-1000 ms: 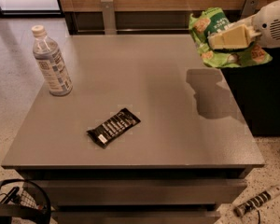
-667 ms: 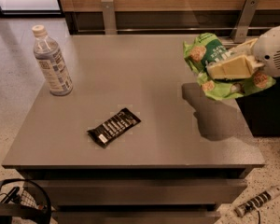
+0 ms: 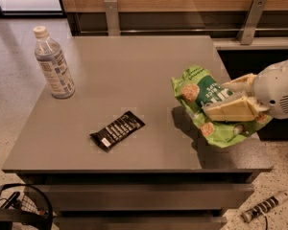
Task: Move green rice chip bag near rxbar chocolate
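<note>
The green rice chip bag (image 3: pixel 201 99) is a crinkly light-green pouch with a dark green panel and chip pictures. It hangs over the right part of the grey table (image 3: pixel 129 75), held in the air. My gripper (image 3: pixel 228 102) comes in from the right on a white arm and is shut on the bag's right side. The rxbar chocolate (image 3: pixel 117 130) is a small flat black wrapper with white lettering. It lies near the table's front, left of the bag, with a clear gap between them.
A clear water bottle (image 3: pixel 54 63) with a white cap stands upright at the table's left side. A wooden wall with metal posts (image 3: pixel 111 16) runs behind the table. A wire-wheeled object (image 3: pixel 19 207) sits on the floor at the lower left.
My gripper has carried the bag down and to the left, from the table's back right corner toward the front middle, closer to the black bar.
</note>
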{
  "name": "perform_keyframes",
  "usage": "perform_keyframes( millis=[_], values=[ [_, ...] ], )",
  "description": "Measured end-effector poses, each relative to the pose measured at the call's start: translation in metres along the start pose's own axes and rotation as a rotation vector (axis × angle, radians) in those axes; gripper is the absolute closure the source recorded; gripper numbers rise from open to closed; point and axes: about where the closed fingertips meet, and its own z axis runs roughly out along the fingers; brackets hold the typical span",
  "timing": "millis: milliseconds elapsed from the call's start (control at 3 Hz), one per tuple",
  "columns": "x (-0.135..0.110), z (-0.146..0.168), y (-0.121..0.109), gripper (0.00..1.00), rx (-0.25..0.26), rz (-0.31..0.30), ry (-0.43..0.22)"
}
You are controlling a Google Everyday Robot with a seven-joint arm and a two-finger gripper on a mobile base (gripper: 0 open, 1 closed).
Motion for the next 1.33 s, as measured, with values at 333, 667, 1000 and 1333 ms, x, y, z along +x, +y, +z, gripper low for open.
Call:
perform_keyframes(
  millis=[333, 667, 1000, 1333],
  values=[
    [-0.003, 0.015, 0.031, 1.0, -0.062, -0.042, 0.012],
    [-0.004, 0.018, 0.038, 0.88, -0.074, -0.053, 0.016],
    [-0.006, 0.019, 0.04, 0.66, -0.075, -0.057, 0.018],
    [-0.008, 0.019, 0.041, 0.43, -0.076, -0.061, 0.02]
  ],
)
